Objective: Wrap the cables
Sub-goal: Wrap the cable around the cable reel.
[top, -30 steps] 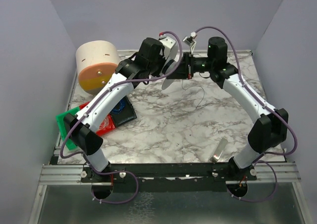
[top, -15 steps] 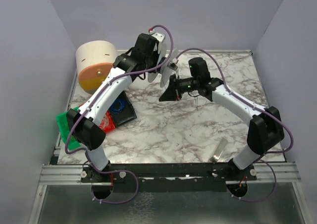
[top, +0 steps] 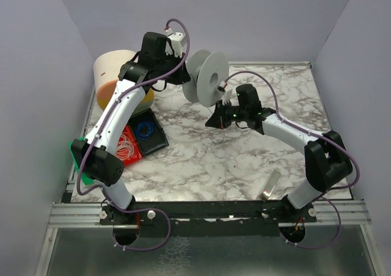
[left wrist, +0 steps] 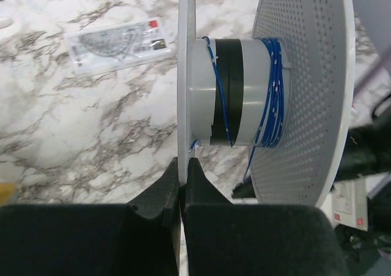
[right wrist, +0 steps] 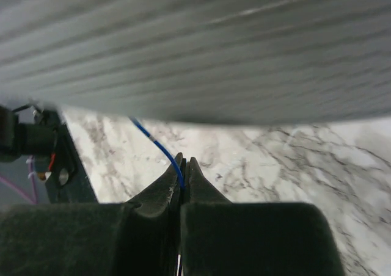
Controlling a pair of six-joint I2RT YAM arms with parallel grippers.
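Observation:
A white two-flange spool point(top: 206, 79) hangs in the air over the back middle of the table. My left gripper point(top: 182, 74) is shut on the edge of its thin left flange point(left wrist: 186, 74); its fingertips meet around the flange in the left wrist view point(left wrist: 183, 165). The cable point(left wrist: 272, 93), a very thin blue wire, is wound a few turns round the grey hub point(left wrist: 238, 93). My right gripper point(top: 215, 118) sits just below the spool, shut on the wire point(right wrist: 156, 143), which runs up left from its tips point(right wrist: 184, 165) toward the blurred flange point(right wrist: 195, 44).
A cream cylinder with an orange face point(top: 116, 80) stands at the back left. A black tray with a blue coil point(top: 146, 131), a red tray with a white coil point(top: 127, 146) and a green piece point(top: 79, 157) lie left. A clear packet point(top: 270, 184) lies front right.
My left gripper has tilted, turning the spool so both flanges show. My right gripper has dropped down to sit below the spool, still holding the wire.

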